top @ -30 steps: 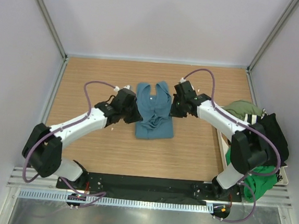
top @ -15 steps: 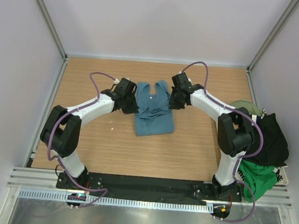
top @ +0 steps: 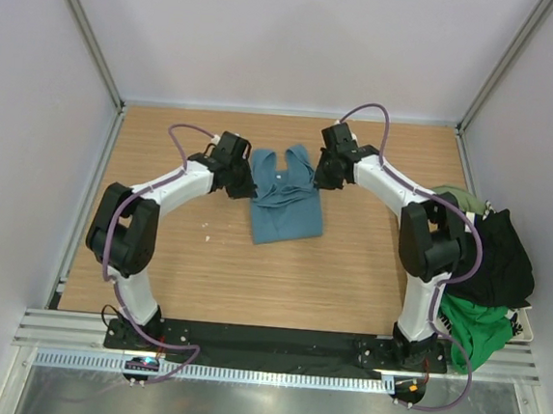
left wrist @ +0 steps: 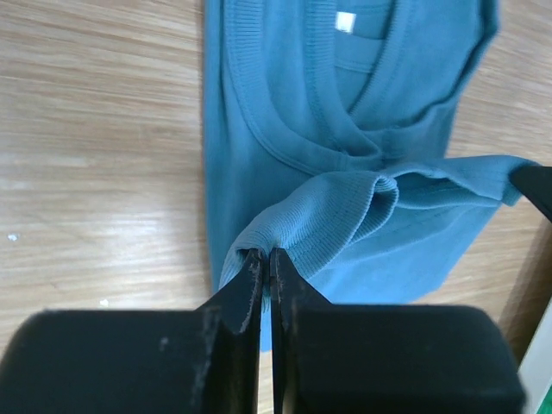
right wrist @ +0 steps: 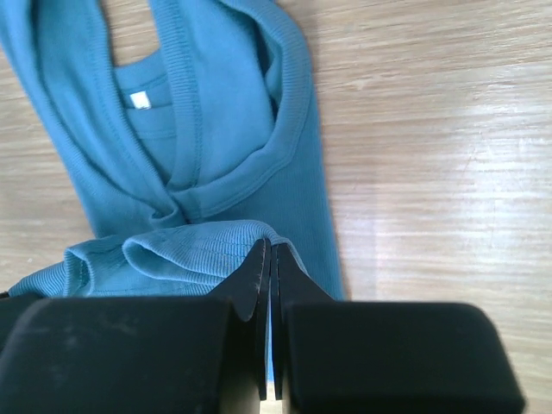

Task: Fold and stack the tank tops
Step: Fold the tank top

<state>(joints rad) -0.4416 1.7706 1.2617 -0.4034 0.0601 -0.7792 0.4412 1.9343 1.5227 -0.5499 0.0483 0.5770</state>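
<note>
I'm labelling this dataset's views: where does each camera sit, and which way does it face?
Top external: above, behind the robot, looking down at table, both arms, teal tank top.
Left wrist: on left arm, looking past left end effector shut on the top's edge.
Right wrist: mirrored; right end effector shut likewise.
Shared: wrist views both show the white label.

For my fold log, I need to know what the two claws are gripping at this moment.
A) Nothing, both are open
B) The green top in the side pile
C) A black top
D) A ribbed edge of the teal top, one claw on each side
D: in the wrist views the left claw and right claw are each shut on a ribbed edge of the teal tank top.
</note>
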